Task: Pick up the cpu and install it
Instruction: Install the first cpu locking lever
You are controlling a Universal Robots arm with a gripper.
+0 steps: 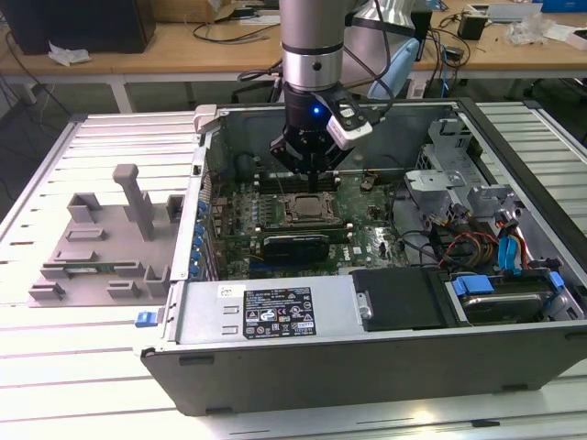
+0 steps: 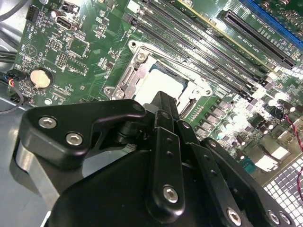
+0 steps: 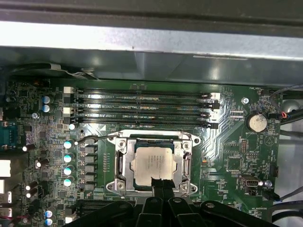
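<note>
On the slatted table (image 1: 83, 376), inside the open computer case (image 1: 275, 362), the tool (image 1: 310, 170) hangs, fingers (image 3: 156, 187) closed narrow, just over the cpu (image 3: 151, 161) lying in the motherboard socket (image 3: 121, 163).

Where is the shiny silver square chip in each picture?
Exterior view: the shiny silver square cpu lies on the green motherboard, under the black gripper.
First wrist view: the cpu sits mid-picture, beside the gripper.
Second wrist view: the cpu glares white just past the gripper.
Shared landmark: the grey metal socket frame around it.
</note>
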